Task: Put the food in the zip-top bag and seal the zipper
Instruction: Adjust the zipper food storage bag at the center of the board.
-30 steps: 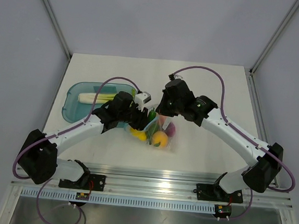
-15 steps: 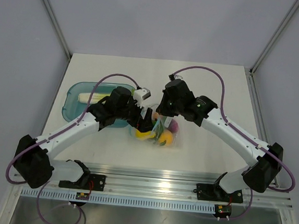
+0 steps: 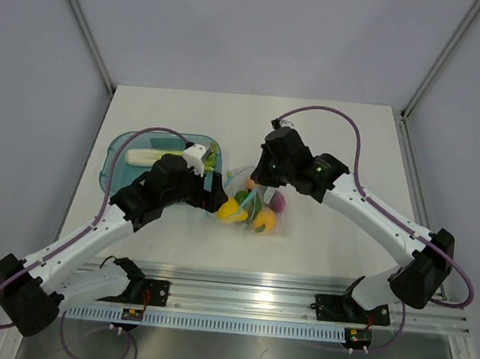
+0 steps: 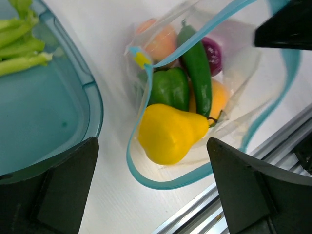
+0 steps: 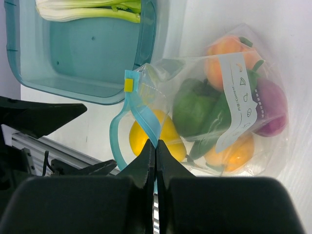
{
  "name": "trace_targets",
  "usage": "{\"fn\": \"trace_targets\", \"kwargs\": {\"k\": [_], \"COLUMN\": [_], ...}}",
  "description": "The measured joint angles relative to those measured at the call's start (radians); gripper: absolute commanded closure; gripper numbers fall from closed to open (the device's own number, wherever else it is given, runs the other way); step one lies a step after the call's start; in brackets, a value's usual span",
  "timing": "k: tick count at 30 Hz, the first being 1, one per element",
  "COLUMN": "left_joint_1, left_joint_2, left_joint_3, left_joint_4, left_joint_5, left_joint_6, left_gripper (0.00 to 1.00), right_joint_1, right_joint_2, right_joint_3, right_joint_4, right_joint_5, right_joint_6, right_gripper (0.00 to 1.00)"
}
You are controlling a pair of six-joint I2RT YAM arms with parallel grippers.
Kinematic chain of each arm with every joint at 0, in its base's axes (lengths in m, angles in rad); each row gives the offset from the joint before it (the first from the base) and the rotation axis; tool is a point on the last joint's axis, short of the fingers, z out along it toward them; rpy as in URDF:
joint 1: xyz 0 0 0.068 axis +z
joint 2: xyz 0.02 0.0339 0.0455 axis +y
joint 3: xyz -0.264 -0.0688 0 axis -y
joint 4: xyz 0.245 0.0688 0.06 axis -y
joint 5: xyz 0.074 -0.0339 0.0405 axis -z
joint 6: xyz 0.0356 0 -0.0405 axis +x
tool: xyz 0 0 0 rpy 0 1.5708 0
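My left end effector (image 4: pixel 151 146) is released, its two fingers spread wide and hanging above the open mouth of the zip-top bag (image 5: pixel 229 122) with nothing between them. My right end effector (image 5: pixel 156 146) is clenched, its fingertips pinched on the zipper (image 5: pixel 142 119), gripping the light-blue strip a little way along from the yellow slider tab (image 5: pixel 128 85).

The bag lies on the table (image 4: pixel 97 29), just beside the corner of the teal tray (image 5: pixel 78 92), between the two arms. Its mouth gapes toward the left wrist camera, the blue strip curving round in a wide loop.

Inside the bag I see a yellow pear (image 4: pixel 168 134) nearest the opening, a green pepper (image 4: pixel 170 87) behind it, a long green chilli (image 4: pixel 197 73) lying across the pile, a purple onion (image 4: pixel 213 48) at the far end, and two orange pieces, one (image 4: pixel 161 41) by the slider and one (image 4: pixel 219 97) under the chilli.

Long green stalks (image 5: pixel 87 9) lie in the tray, along its far wall, outside the bag.
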Motion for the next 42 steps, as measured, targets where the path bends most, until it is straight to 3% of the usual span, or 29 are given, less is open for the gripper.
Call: {"fn": "trace_targets", "kwargs": {"k": [3, 9, 13, 14, 20, 21, 22, 27, 31, 36, 39, 42], "left_joint_1": [0.001, 0.005, 0.005, 0.005, 0.005, 0.005, 0.005, 0.005, 0.005, 0.005, 0.005, 0.006], "left_joint_2": [0.055, 0.205, 0.210, 0.216, 0.274, 0.284, 0.291, 0.295, 0.295, 0.322, 0.349, 0.394], "left_joint_3": [0.003, 0.037, 0.037, 0.037, 0.044, 0.047, 0.048, 0.099, 0.210, 0.369, 0.378, 0.374], "left_joint_4": [-0.024, -0.043, -0.019, -0.012, 0.003, 0.004, 0.005, -0.018, -0.037, -0.007, 0.015, 0.013], "left_joint_5": [-0.038, -0.094, -0.095, -0.093, -0.045, -0.034, -0.024, 0.023, 0.076, 0.106, 0.105, 0.105], "left_joint_6": [-0.027, -0.054, -0.066, -0.070, -0.073, -0.072, -0.074, -0.090, -0.148, -0.274, -0.326, -0.357], "left_gripper": [0.02, 0.25, 0.47, 0.58, 0.80, 0.94, 1.00, 1.00, 1.00, 1.00, 1.00, 1.00], "right_joint_1": [0.000, 0.000, 0.000, 0.000, 0.000, 0.000, 0.000, -0.011, -0.079, -0.113, -0.109, -0.105], "right_joint_2": [0.000, -0.002, -0.009, -0.011, -0.013, -0.013, -0.013, -0.013, 0.004, 0.059, 0.039, -0.043], "right_joint_3": [0.000, -0.001, -0.005, -0.006, -0.007, -0.007, -0.007, 0.003, 0.106, 0.318, 0.290, 0.115], "right_joint_4": [0.000, 0.000, -0.001, -0.002, -0.003, -0.008, -0.013, -0.055, -0.137, -0.202, -0.205, -0.171], "right_joint_5": [0.001, 0.001, 0.004, 0.008, 0.019, 0.023, 0.030, 0.072, 0.081, 0.108, 0.103, 0.082], "right_joint_6": [0.000, 0.000, 0.000, 0.000, -0.006, -0.012, -0.016, -0.080, -0.169, -0.282, -0.315, -0.336], "right_gripper": [1.00, 1.00, 1.00, 1.00, 1.00, 1.00, 1.00, 0.91, 0.63, 0.52, 0.48, 0.45]}}
